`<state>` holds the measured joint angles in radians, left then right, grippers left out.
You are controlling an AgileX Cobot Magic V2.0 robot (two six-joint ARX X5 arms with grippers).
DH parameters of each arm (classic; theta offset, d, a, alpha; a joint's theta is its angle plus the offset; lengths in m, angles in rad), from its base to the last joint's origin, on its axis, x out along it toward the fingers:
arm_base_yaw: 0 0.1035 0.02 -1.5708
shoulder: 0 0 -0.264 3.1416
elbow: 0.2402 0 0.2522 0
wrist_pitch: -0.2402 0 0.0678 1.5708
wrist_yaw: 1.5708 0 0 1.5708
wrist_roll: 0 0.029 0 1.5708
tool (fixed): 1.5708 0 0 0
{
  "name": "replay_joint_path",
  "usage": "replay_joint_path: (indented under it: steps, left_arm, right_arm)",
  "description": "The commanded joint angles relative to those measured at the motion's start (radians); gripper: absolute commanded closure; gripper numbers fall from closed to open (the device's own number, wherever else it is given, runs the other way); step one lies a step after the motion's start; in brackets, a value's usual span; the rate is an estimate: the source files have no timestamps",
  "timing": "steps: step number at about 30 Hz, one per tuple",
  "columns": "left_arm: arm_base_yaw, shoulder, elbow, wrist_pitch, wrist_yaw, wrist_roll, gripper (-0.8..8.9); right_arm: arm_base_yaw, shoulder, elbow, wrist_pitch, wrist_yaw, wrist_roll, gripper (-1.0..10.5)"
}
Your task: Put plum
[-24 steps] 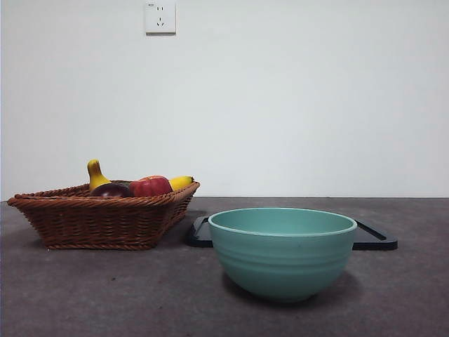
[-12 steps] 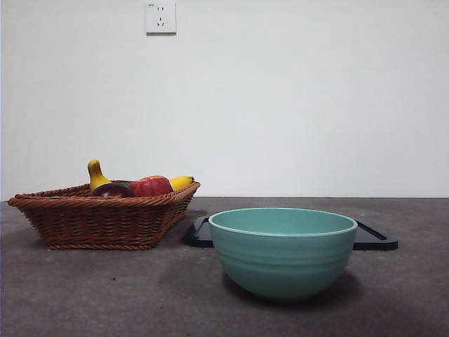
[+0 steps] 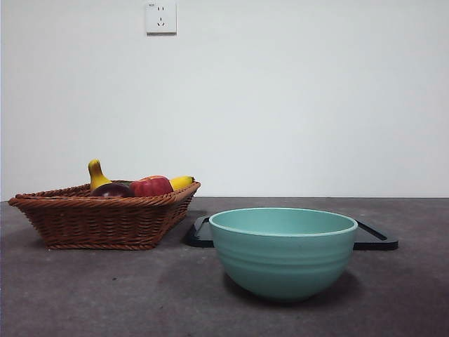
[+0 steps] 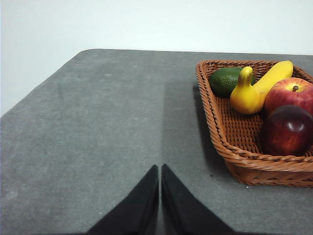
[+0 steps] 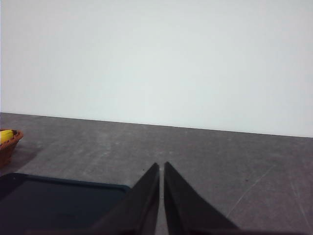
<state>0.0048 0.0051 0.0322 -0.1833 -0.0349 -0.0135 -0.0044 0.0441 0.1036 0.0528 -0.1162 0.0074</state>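
The plum (image 3: 110,189) (image 4: 287,129), dark maroon and glossy, lies in a brown wicker basket (image 3: 98,217) (image 4: 215,122) on the left of the table, beside a red apple (image 3: 150,186) (image 4: 289,93) and a yellow banana (image 3: 96,174) (image 4: 254,89). My left gripper (image 4: 160,169) is shut over bare table, off to one side of the basket and apart from it. My right gripper (image 5: 161,166) is shut too, hanging beside the dark tray (image 5: 54,198). Neither arm shows in the front view.
A teal bowl (image 3: 283,251) stands near the front, right of the basket. A flat dark tray (image 3: 375,237) lies behind it. A green avocado (image 4: 226,80) sits in the basket's far corner. A white wall with a socket (image 3: 161,17) backs the table.
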Motion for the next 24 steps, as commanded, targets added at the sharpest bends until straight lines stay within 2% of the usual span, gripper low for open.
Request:
replay_joint_path:
  steps: [1, 12, 22, 24]
  left_arm:
    - [0.002, -0.002, -0.021, -0.006, -0.003, -0.003, 8.06]
    - [0.002, -0.002, -0.021, -0.005, -0.003, -0.003, 8.06]
    - [0.002, -0.002, -0.021, -0.005, -0.003, -0.003, 8.06]
    - [0.002, -0.002, -0.021, -0.005, -0.003, -0.003, 8.06]
  right_arm:
    - [0.017, -0.032, -0.041, 0.022, 0.015, 0.012, 9.4]
    - [0.036, -0.04, -0.093, -0.02, 0.047, 0.015, 9.4]
    - [0.036, -0.04, -0.093, -0.237, 0.069, 0.015, 9.4]
    - [0.036, -0.04, -0.093, -0.234, 0.072, 0.016, 9.4]
